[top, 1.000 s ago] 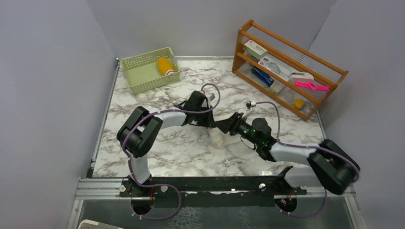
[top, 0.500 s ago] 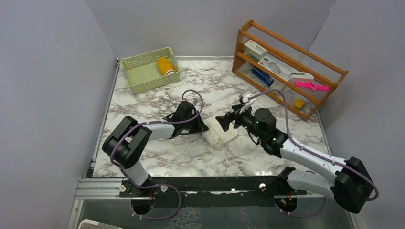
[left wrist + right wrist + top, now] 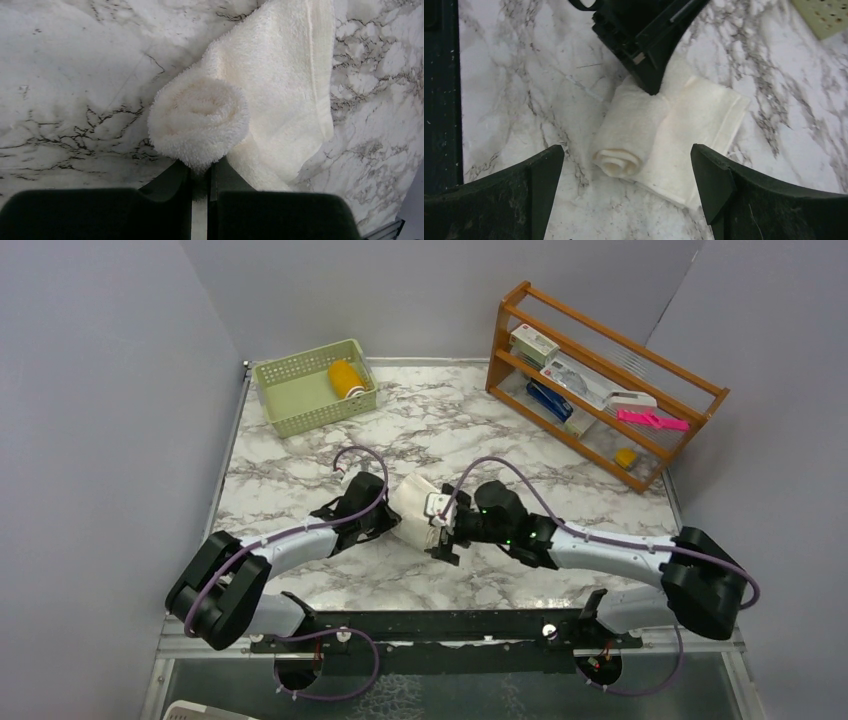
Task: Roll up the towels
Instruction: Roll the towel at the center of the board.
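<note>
The cream-white towel [image 3: 410, 506] lies mid-table, half rolled. One end of its roll [image 3: 199, 120] faces the left wrist camera, and the flat part [image 3: 285, 85] stretches away behind it. My left gripper [image 3: 200, 169] is shut, pinching the fluffy lower edge of that end. The roll's other end [image 3: 616, 162] faces my right gripper [image 3: 627, 155], which stands wide open around it without touching. From that side my left gripper [image 3: 651, 86] sits on the far end. The mustard-yellow towel [image 3: 346, 378] lies rolled in the green basket [image 3: 300, 405].
A wooden rack [image 3: 640, 475] with small packages stands at the back right. Grey walls close the left, back and right sides. A black rail [image 3: 440, 625] runs along the near edge. A corner of the green basket [image 3: 824, 15] shows in the right wrist view.
My right gripper has opened wide and turned to the roll's near end. The left arm has drawn back toward the near left, and the cream towel has shifted left with it.
</note>
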`<state>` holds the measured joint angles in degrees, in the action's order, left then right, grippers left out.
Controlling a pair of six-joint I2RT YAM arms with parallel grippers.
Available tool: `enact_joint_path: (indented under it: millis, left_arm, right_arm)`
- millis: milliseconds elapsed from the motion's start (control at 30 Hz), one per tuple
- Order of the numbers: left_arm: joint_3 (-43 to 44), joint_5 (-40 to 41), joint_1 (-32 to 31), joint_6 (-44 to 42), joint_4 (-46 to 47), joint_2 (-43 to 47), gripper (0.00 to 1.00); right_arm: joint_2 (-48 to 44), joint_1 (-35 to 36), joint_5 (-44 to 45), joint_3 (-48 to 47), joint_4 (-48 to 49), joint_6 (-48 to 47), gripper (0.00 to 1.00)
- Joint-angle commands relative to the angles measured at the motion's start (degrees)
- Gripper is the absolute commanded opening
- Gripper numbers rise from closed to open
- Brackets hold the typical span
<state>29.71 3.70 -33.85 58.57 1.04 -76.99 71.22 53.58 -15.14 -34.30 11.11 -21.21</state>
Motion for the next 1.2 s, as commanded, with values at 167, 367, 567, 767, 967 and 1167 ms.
enact_joint_path:
  millis: [167, 367, 567, 767, 967, 1167]
  left_arm:
    - [-4.16, 11.09, 0.53, 4.11, -10.15, 1.50, 0.00]
    - [-4.65, 10.99, 0.62, 4.26, -9.69, 2.10, 0.00]
    - [-5.19, 10.21, 0.71, 4.16, -9.25, 2.35, 0.00]
    - [-5.79, 5.53, 3.71, 1.37, -8.64, 5.33, 0.00]
    - [-6.47, -7.55, 14.22, -4.22, -6.87, 12.44, 0.21]
    - [-0.75, -11.42, 19.96, -9.88, -13.82, 17.88, 0.73]
  right_arm:
    - [13.60, 6.51, 0.82, -7.38, 3.20, 1.46, 0.99]
    - [19.80, 7.85, 6.89, -8.09, 6.53, 2.11, 0.92]
    - [25.08, 7.82, 8.47, -11.21, 5.34, 2.25, 0.70]
    - [26.50, 7.85, 9.18, -10.85, 4.66, 6.28, 0.39]
    - [28.77, 7.73, 13.56, -11.98, 0.45, 13.29, 0.01]
    - [27.30, 7.42, 13.43, -11.56, 0.52, 22.04, 0.01]
